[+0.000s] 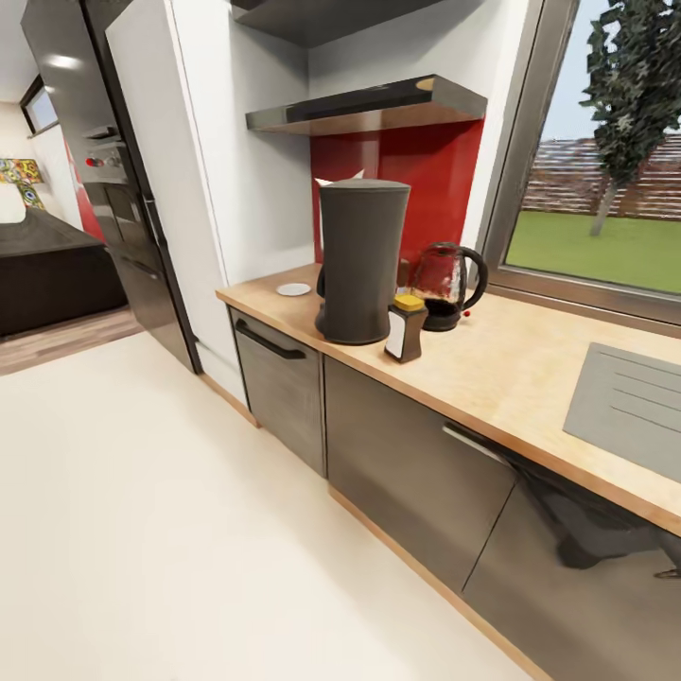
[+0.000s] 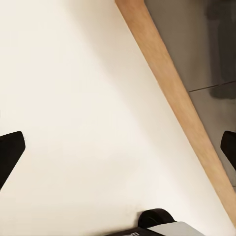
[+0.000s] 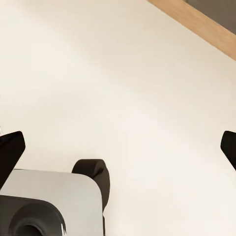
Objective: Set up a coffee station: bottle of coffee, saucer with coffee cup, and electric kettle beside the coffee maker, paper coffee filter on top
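Note:
The coffee maker point(image 1: 362, 260) stands on the kitchen countertop point(image 1: 492, 374), and white tips of the paper coffee filter point(image 1: 326, 180) poke up at its top. Against its right side is the bottle of coffee point(image 1: 407, 328), with the electric kettle point(image 1: 446, 284) just behind. The saucer point(image 1: 294, 289) lies bare to the machine's left. The coffee cup is out of view. Overhead hangs the kitchen shelf point(image 1: 378, 104), with nothing visible on it. My left gripper point(image 2: 118, 152) and right gripper point(image 3: 118, 150) are open, hanging low over the cream floor with nothing between their fingers.
An inset grey sink point(image 1: 629, 402) is at the counter's right, below a window point(image 1: 605, 208). Tall dark appliances point(image 1: 123, 189) and a white panel stand left of the counter. A wood plinth point(image 2: 177, 93) runs along the grey drawer fronts point(image 1: 407, 454). My base point(image 3: 54, 201) shows beneath the right gripper.

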Motion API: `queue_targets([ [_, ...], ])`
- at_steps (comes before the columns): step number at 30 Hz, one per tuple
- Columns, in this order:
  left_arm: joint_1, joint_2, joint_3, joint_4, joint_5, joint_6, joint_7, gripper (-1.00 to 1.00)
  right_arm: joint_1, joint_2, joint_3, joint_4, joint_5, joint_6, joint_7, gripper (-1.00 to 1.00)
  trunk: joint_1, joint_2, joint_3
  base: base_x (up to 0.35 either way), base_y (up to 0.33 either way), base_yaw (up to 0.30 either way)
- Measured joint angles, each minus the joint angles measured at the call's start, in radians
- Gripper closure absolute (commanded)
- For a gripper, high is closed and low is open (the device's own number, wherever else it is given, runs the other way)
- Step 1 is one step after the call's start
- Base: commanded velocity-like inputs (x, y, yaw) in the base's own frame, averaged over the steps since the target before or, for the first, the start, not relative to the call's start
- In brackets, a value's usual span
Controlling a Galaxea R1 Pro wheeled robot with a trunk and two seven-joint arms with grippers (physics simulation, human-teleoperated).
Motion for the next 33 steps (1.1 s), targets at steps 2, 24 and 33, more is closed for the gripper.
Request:
queue_targets([
  [2, 0.000, 0.000, 0.000, 0.000, 0.000, 0.000, 0.000, -1.00, 0.001, 0.000, 0.000, 0.000, 0.000, 0.000, 0.000, -1.00, 0.000, 0.000, 0.000, 0.000, 0.000, 0.258],
  [24, 0.000, 0.000, 0.000, 0.000, 0.000, 0.000, 0.000, -1.00, 0.000, 0.000, 0.000, 0.000, 0.000, -0.001, 0.000, -1.00, 0.000, 0.000, 0.000, 0.000, 0.000, 0.229],
  [33, 0.000, 0.000, 0.000, 0.000, 0.000, 0.000, 0.000, -1.00, 0.000, 0.000, 0.000, 0.000, 0.000, -0.001, -0.003, -1.00, 0.000, 0.000, 0.000, 0.000, 0.000, 0.010],
])
